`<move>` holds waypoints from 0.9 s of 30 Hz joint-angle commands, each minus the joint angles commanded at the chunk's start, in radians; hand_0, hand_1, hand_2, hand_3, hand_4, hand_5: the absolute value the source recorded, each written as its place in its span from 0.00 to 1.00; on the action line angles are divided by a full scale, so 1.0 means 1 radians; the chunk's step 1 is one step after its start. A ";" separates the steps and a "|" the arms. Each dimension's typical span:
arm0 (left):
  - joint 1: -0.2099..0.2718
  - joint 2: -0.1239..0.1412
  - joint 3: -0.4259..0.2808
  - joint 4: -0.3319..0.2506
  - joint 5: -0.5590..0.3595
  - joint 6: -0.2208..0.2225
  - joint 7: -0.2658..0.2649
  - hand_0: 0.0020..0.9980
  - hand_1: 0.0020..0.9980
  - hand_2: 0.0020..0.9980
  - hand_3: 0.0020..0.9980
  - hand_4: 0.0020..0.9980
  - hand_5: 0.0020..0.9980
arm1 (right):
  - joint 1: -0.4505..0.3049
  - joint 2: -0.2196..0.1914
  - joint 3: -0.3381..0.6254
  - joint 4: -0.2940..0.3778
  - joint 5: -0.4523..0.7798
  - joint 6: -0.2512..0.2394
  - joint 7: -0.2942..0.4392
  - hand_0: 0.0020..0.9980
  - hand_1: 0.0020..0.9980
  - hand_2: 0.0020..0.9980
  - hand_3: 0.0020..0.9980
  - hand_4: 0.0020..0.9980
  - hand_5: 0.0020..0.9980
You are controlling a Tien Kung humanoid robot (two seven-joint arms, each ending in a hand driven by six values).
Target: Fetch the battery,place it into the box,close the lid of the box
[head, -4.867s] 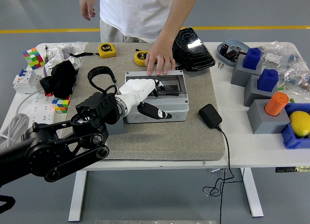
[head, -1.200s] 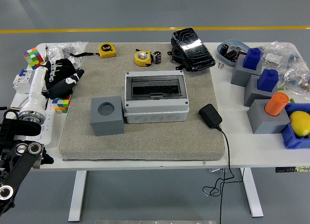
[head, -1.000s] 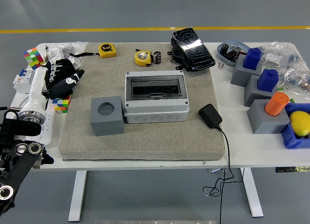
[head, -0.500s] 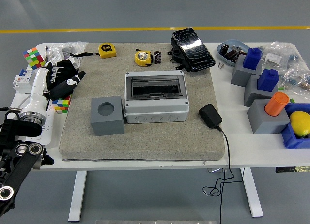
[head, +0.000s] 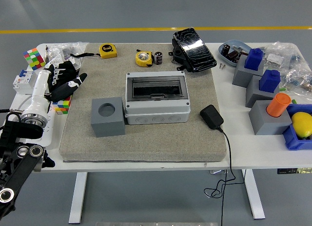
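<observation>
White table [head: 146, 160] under a grey mat [head: 146, 133] carries everything, and the box [head: 156, 98] sits mid-mat as the landmark. Nearer than the box and just left of it, touching, stands a grey cube [head: 107, 116] with a round hole. Well left of the box, off the mat's edge, the left hand [head: 61, 79] hovers with fingers [head: 78, 80] apart and empty, pointing toward the mat, probably poised to reach. Beyond the box stands the battery [head: 158, 58] beside a yellow tape [head: 143, 58], clear for grasping. The box's clear lid looks down.
</observation>
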 joint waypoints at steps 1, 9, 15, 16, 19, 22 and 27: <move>0.000 0.000 0.000 0.000 0.000 0.000 0.000 0.69 0.72 0.68 0.74 0.94 0.43 | 0.000 0.000 -0.001 0.000 0.000 0.000 0.000 0.63 0.65 0.66 0.57 0.98 0.55; 0.001 0.002 0.001 0.000 -0.002 -0.001 -0.001 0.69 0.72 0.68 0.74 0.94 0.43 | 0.001 -0.001 -0.003 0.000 0.001 -0.001 0.000 0.62 0.65 0.67 0.57 0.98 0.55; 0.003 0.002 0.000 -0.001 -0.002 -0.004 -0.001 0.69 0.72 0.68 0.74 0.94 0.43 | 0.000 -0.002 -0.003 -0.001 0.002 -0.002 0.000 0.62 0.65 0.67 0.57 0.98 0.55; 0.003 0.002 0.000 -0.001 -0.002 -0.004 -0.001 0.69 0.72 0.68 0.74 0.94 0.43 | 0.000 -0.002 -0.003 -0.001 0.002 -0.002 0.000 0.62 0.65 0.67 0.57 0.98 0.55; 0.005 0.002 -0.001 -0.001 -0.002 -0.005 -0.001 0.69 0.72 0.68 0.74 0.94 0.43 | -0.002 -0.001 -0.002 0.000 0.001 -0.002 0.000 0.62 0.65 0.67 0.57 0.98 0.55; 0.007 0.000 -0.003 -0.002 -0.002 -0.006 -0.002 0.69 0.72 0.68 0.74 0.94 0.43 | -0.004 0.000 -0.001 0.000 0.001 -0.001 0.000 0.62 0.65 0.67 0.57 0.98 0.55; 0.007 -0.001 -0.004 -0.002 -0.003 -0.008 -0.004 0.69 0.72 0.68 0.74 0.93 0.42 | -0.005 0.000 -0.001 -0.001 0.001 -0.004 0.002 0.63 0.65 0.67 0.57 0.98 0.55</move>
